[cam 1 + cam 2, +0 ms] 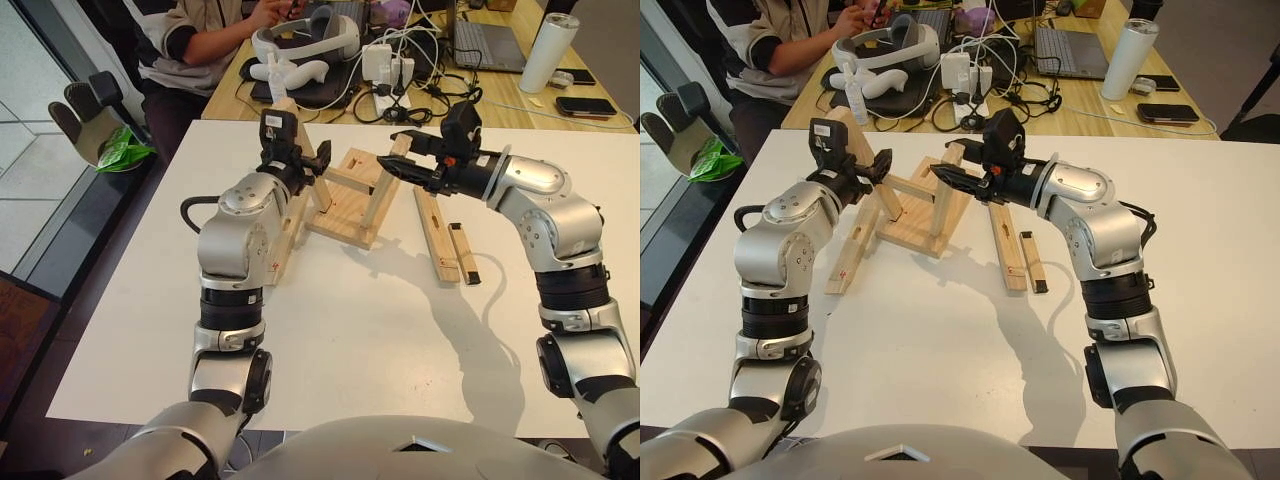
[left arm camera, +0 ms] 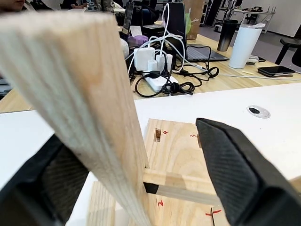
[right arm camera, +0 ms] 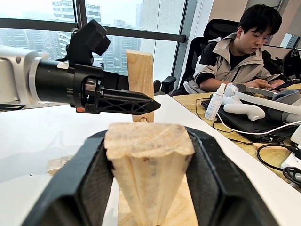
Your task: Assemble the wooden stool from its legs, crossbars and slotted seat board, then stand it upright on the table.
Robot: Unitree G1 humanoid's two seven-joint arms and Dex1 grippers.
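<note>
R gripper [image 1: 388, 166] clamps 2 o'clock leg [image 3: 149, 160]; L gripper [image 1: 316, 168] jaws apart round 10 o'clock leg [image 2: 80, 94]; we shd press both square into seat board [image 1: 348, 218].

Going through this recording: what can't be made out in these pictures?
Right wrist view: the held leg and right gripper hide where the leg meets the seat board.
Eye views: the left arm covers much of a loose piece lying under it.
Left wrist view: the near leg, blurred, runs off bottom edge; lower end doesn't show.
</note>
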